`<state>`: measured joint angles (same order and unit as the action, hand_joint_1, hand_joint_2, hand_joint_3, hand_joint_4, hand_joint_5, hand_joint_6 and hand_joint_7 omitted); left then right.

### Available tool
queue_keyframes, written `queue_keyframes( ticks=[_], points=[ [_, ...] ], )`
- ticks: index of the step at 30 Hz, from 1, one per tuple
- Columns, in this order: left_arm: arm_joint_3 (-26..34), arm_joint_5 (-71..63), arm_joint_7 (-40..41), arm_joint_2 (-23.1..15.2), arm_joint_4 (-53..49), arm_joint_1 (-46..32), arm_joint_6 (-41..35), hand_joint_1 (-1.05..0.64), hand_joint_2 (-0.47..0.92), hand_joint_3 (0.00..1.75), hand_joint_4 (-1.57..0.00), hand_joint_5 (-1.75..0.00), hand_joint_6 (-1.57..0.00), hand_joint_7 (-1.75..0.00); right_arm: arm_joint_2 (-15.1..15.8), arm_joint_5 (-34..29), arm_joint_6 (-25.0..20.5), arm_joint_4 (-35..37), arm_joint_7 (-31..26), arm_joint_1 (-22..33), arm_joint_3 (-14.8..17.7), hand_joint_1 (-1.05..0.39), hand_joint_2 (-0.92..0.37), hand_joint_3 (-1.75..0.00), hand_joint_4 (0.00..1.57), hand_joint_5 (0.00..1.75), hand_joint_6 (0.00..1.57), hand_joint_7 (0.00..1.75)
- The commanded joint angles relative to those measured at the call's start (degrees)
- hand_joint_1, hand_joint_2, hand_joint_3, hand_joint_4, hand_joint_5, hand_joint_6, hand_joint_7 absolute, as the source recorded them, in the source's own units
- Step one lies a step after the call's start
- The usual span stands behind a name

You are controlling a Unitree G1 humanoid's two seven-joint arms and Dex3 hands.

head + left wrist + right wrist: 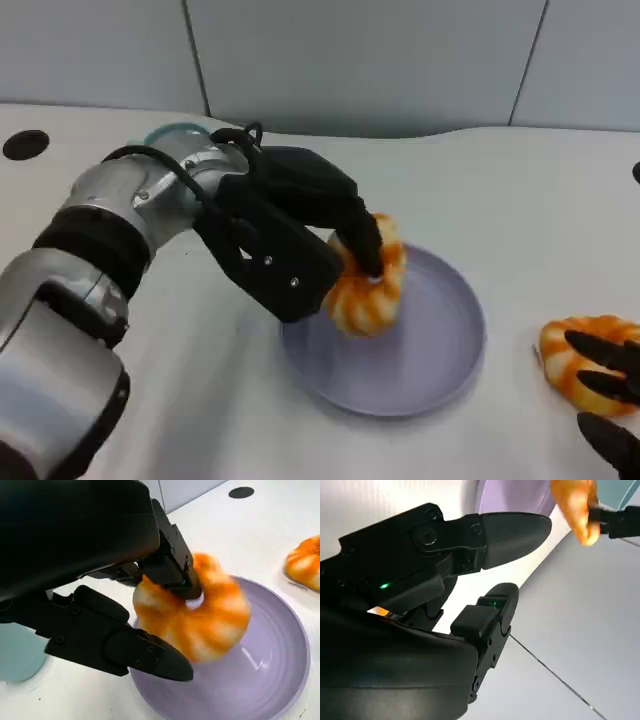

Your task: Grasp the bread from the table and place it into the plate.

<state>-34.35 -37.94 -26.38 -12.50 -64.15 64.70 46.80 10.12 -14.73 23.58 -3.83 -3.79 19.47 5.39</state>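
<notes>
I had the plate point(440, 375) sitting near the middle of the tabletop point(520, 190), a little toward the front edge. The left hand point(300, 235) reached over the plate's left rim and held a bread point(368, 290) there, above the plate's left part. A second bread point(585, 360) lay on the tabletop right of the plate, apart from it, near the right edge, with the right hand point(610, 400) over its near side. A cup point(175, 133) stood behind the left forearm, toward the back left.
</notes>
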Motion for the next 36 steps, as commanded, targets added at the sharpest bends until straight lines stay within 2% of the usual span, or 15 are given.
queue_keyframes(
  ticks=[1, 3, 6, 9, 10, 11, 12, 14, 19, 23, 29, 30, 31, 35, 36],
  points=[
    [0.7, 1.0, -0.1, -0.7, 0.3, 1.1, 0.7, -0.71, 0.92, 0.04, -0.65, -0.22, -0.83, -0.04, 0.8, 0.0, 0.2, -0.7, -0.2, 0.3, 0.5, -0.36, -0.92, -0.37, 0.93, 0.0, 0.77, 0.0],
    [1.0, 1.5, -0.3, -0.7, 0.1, 0.9, 0.8, -0.71, 0.92, 0.03, -0.87, -0.21, -0.67, -0.02, 0.7, 0.0, 0.0, -0.8, -0.2, 0.3, 0.5, -0.37, -0.92, -0.37, 0.93, 0.0, 0.77, 0.0],
    [1.6, 2.1, -1.2, -0.7, 0.0, 0.8, 0.1, -0.7, 0.92, 0.04, -0.98, -0.22, -0.42, -0.01, 0.6, 0.1, 0.0, -1.0, -0.2, 0.4, 0.5, -0.37, -0.92, -0.37, 0.94, 0.0, 0.77, 0.0],
    [0.9, 1.4, -0.6, -0.9, 0.3, 1.0, 0.8, -0.7, 0.92, 0.06, -0.98, -0.21, -0.47, -0.05, 0.7, -0.1, 0.0, -1.0, -0.3, 0.4, 0.5, -0.37, -0.92, -0.37, 0.94, 0.0, 0.77, 0.0],
    [0.5, 0.8, -0.2, -1.1, 0.5, 1.1, 1.3, -0.72, 0.92, 0.09, -0.79, -0.12, -0.65, -0.12, 0.7, -0.2, -0.2, -1.2, -0.3, 0.4, 0.5, -0.37, -0.92, -0.37, 0.94, 0.0, 0.77, 0.0],
    [0.2, 0.6, -0.2, -1.2, 0.6, 1.2, 1.4, -0.72, 0.92, 0.11, -0.73, -0.08, -0.72, -0.14, 0.6, -0.1, -0.2, -1.1, -0.2, 0.5, 0.5, -0.37, -0.92, -0.37, 0.94, 0.0, 0.77, 0.0],
    [0.1, 0.4, -0.4, -1.2, 0.6, 1.3, 1.5, -0.72, 0.92, 0.11, -0.58, -0.03, -0.8, -0.12, 0.6, 0.1, -0.1, -1.1, -0.2, 0.5, 0.5, -0.37, -0.92, -0.37, 0.94, 0.0, 0.77, 0.0],
    [0.4, 1.0, -0.8, -1.2, 0.3, 1.3, 1.8, -0.71, 0.92, 0.11, -0.51, -0.01, -0.82, -0.09, 0.6, 0.2, -0.2, -1.3, -0.1, 0.6, 0.5, -0.37, -0.92, -0.37, 0.94, 0.0, 0.77, 0.0],
    [2.2, 3.2, -0.6, -2.5, 0.7, 0.6, 3.5, -0.71, 0.92, 0.11, -0.56, -0.04, -0.76, -0.04, 0.4, -0.2, -1.0, -2.0, -0.2, 0.8, 0.3, -0.37, -0.92, -0.37, 0.93, 0.0, 0.77, 0.0],
    [9.2, 12.4, -1.1, -5.9, 1.2, -3.5, 8.4, -0.67, 0.92, 0.13, -0.73, -0.13, -0.76, -0.03, 0.3, -0.1, -1.0, -2.0, -0.2, 0.7, 0.3, -0.37, -0.92, -0.37, 0.94, 0.0, 0.77, 0.0],
    [19.9, 30.9, -11.0, -7.2, 2.8, -11.7, 8.5, -0.55, 0.92, 0.1, -0.82, -0.21, -0.8, -0.04, 0.1, -0.7, -2.0, -2.4, -0.4, 0.6, 0.4, -0.37, -0.92, -0.37, 0.95, 0.01, 0.77, 0.0],
    [22.2, 34.6, -12.8, -7.6, 3.8, -14.1, 7.6, -0.53, 0.92, 0.13, -0.79, -0.34, -0.81, -0.04, 0.1, -0.5, -1.9, -2.2, -0.4, 0.5, 0.4, -0.37, -0.92, -0.37, 0.95, 0.01, 0.77, 0.0],
    [24.2, 37.6, -14.0, -8.1, 5.1, -16.5, 6.4, -0.5, 0.92, 0.14, -0.7, -0.61, -0.84, -0.05, 0.1, -0.4, -1.6, -1.9, -0.4, 0.3, 0.5, -0.37, -0.92, -0.36, 0.95, 0.01, 0.77, 0.0],
    [29.5, 45.2, -17.3, -9.1, 11.8, -24.2, -0.9, -0.48, 0.92, 0.09, -0.63, -0.97, -0.91, -0.09, 0.1, 0.1, -2.0, -1.8, -0.1, 0.3, 0.5, -0.38, -0.92, -0.36, 0.97, 0.02, 0.77, 0.0],
    [30.7, 46.7, -17.4, -9.3, 13.8, -26.7, -2.9, -0.49, 0.92, 0.1, -0.56, -1.15, -0.92, -0.13, 0.1, 0.0, -2.3, -2.1, 0.0, 0.4, 0.5, -0.38, -0.92, -0.36, 0.97, 0.02, 0.77, 0.0]
  ],
)
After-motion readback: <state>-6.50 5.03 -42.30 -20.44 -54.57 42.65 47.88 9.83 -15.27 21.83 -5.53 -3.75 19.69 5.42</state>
